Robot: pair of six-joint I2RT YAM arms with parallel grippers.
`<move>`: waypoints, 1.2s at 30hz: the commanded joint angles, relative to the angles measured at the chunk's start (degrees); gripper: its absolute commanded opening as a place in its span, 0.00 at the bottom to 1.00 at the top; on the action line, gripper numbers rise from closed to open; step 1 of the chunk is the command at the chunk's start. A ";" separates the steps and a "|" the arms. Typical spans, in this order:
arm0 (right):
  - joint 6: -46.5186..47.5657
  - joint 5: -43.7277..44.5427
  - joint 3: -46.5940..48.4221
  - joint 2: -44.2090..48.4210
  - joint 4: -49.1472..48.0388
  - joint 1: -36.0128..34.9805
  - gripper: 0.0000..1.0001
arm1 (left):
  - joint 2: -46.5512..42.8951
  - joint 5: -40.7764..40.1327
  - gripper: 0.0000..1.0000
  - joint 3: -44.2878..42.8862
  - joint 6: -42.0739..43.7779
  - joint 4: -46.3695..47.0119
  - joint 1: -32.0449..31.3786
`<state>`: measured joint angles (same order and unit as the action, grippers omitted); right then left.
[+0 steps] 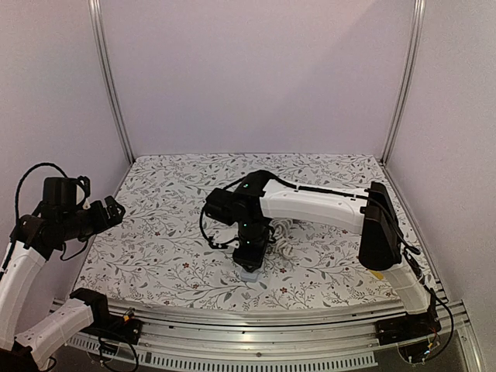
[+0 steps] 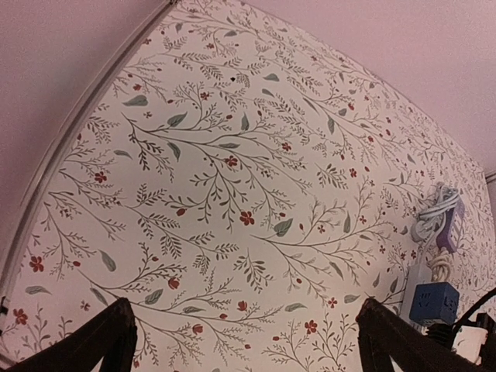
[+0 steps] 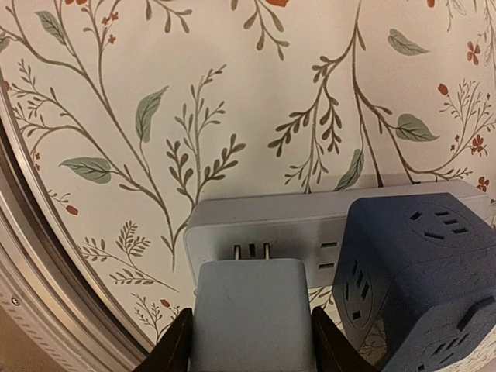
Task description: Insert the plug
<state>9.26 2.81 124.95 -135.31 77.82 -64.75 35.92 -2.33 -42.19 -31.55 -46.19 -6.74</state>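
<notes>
Right wrist view: the right fingers point(image 3: 172, 350) were clamped on the two sides of a pale grey-blue plug point(image 3: 252, 314), which filled the gap between them. Straight ahead of the fingertips lay a white strip point(image 3: 232, 221) flat on the flowered worktop point(image 3: 232, 101). The prongs point(image 3: 251, 251) reached forward from the plug's front face to the strip's near side. Bare metal showed between the plug body and the strip, so the plug was not pushed home. Whether the tips were lined up with the slots, and how deep they sat in them, if at all, could not be told. Just to the right of the fingers a dark blue cube point(image 3: 422, 271) was sitting on the same strip, close beside the plug but not touching it.

In the top view the right arm reached in over the middle of the worktop, its fingers pointing down at the strip near the front edge. The left fingers point(image 1: 115, 211) hung well apart from all this, off to the left side. In the left wrist view they stood wide apart and held nothing, with only patterned worktop between them.

By my reading, pickup was done, but whether alignment was too could not be told. What remained was any shift still needed to line up, a straight push forward until the plug body met the strip, then letting go.
</notes>
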 commanded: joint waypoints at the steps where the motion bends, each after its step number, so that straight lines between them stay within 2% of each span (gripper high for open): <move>1: -0.92 0.88 -2.05 -4.17 11.11 0.59 0.00 | -0.15 0.22 1.00 0.27 -0.09 -1.05 -0.29; 6: -1.49 1.39 0.27 -5.54 11.54 0.43 0.02 | 0.02 0.48 1.00 0.27 -0.24 -1.10 -0.41; 9: -1.77 1.95 2.50 -6.52 11.58 0.26 0.14 | 0.20 0.48 1.00 0.27 -0.28 -1.12 -0.52; 10: -1.78 1.87 3.09 -6.70 11.44 0.17 0.24 | 0.28 0.50 1.00 0.27 -0.28 -1.15 -0.54; 11: -1.79 1.85 3.60 -6.86 11.31 0.05 0.29 | 0.36 0.56 1.00 0.27 -0.31 -1.09 -0.55; 16: -1.37 1.42 5.48 -7.22 10.82 -0.10 0.37 | 0.93 0.89 1.00 0.23 -0.25 -1.12 -1.01; 29: -2.79 0.68 10.05 -9.94 11.02 -0.66 0.46 | 1.19 0.17 1.00 0.27 0.22 -0.66 -2.28; 33: -3.23 -0.07 10.24 -10.39 11.23 -0.71 0.44 | 0.23 -0.90 1.00 0.39 0.51 -0.38 -2.21; 36: -3.59 -0.78 10.23 -10.72 11.62 -0.69 0.37 | -1.13 -1.09 1.00 0.64 0.88 0.07 -1.69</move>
<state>7.18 2.83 135.24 -141.80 81.69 -65.25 36.42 -2.42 -42.19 -31.51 -46.17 -8.40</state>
